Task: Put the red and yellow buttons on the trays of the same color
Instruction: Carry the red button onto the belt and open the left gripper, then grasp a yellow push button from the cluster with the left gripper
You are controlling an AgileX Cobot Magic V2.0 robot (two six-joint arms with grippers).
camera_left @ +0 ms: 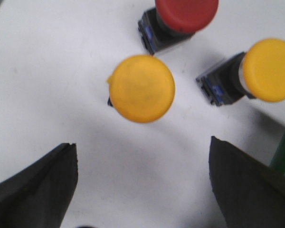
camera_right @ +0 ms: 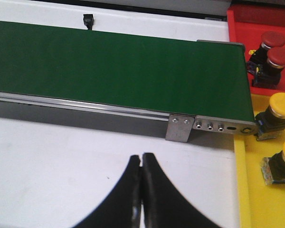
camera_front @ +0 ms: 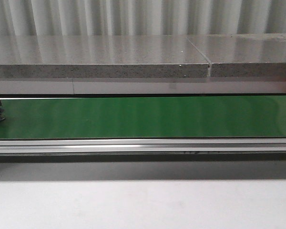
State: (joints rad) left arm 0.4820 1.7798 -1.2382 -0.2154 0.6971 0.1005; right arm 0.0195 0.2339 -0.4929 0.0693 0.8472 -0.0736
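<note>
Left end effector spread wide above a round yellow-capped push button standing on the white bench. Right end effector closed, empty, near the yellow plastic tray.

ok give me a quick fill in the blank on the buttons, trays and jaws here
1. In the left wrist view, the button standing upright left of the two others has a ___ cap.
2. The red tray holds ___ red-capped buttons.
3. The right gripper has its jaws ___.
4. The conveyor belt between the counter and the white table is ___ in colour.

Missing words: yellow; two; shut; green
</note>
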